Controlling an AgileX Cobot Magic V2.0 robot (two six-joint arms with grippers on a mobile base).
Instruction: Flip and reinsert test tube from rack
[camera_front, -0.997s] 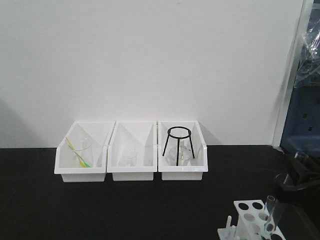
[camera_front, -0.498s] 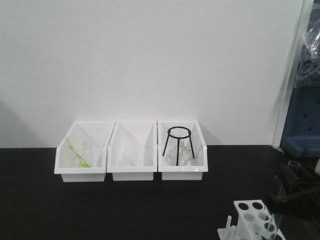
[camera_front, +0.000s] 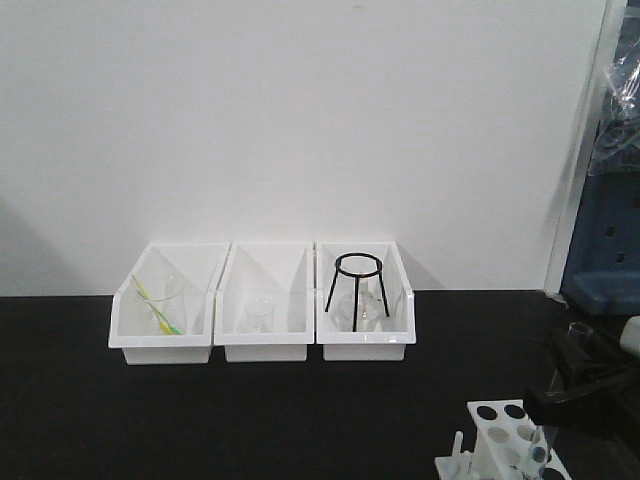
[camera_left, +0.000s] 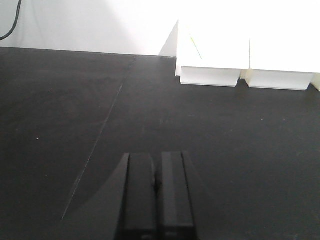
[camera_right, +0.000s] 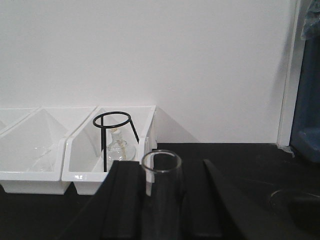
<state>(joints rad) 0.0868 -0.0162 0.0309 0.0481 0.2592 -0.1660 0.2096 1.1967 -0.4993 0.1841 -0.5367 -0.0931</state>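
Now, right pincer (camera_right: 164, 164) round tube (camera_right: 161, 200)

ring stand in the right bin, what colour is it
Black. The ring stand shows best in the right wrist view, dark against its white bin.

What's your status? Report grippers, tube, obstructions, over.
Left gripper shut, empty, over the black table. Right gripper fingers shut on the test tube, open end up, at the rack's right end. Nothing blocking; bins far back.
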